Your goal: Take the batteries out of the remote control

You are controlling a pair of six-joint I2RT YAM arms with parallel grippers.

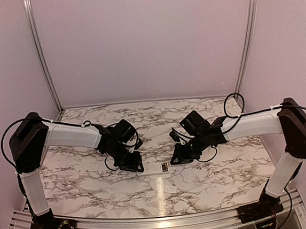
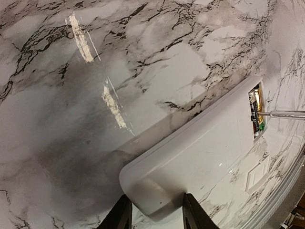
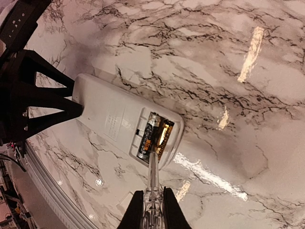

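The white remote control (image 1: 153, 169) lies flat on the marble table between the arms, its open battery recess facing up. Two batteries (image 3: 155, 134) lie side by side in the recess, one dark, one copper-gold; they also show in the left wrist view (image 2: 256, 113). My left gripper (image 2: 155, 217) is closing on the remote's (image 2: 205, 152) far end and also shows in the top view (image 1: 136, 167). My right gripper (image 3: 152, 214) is shut on a slim clear-handled pointed tool (image 3: 152, 186). The tool's tip rests at the batteries' near ends. The right gripper also shows in the top view (image 1: 177, 159).
A small white cover piece (image 1: 170, 188) lies on the table in front of the remote, toward the near edge; it also shows in the left wrist view (image 2: 257, 172). The metal table rail (image 1: 162, 221) runs along the front.
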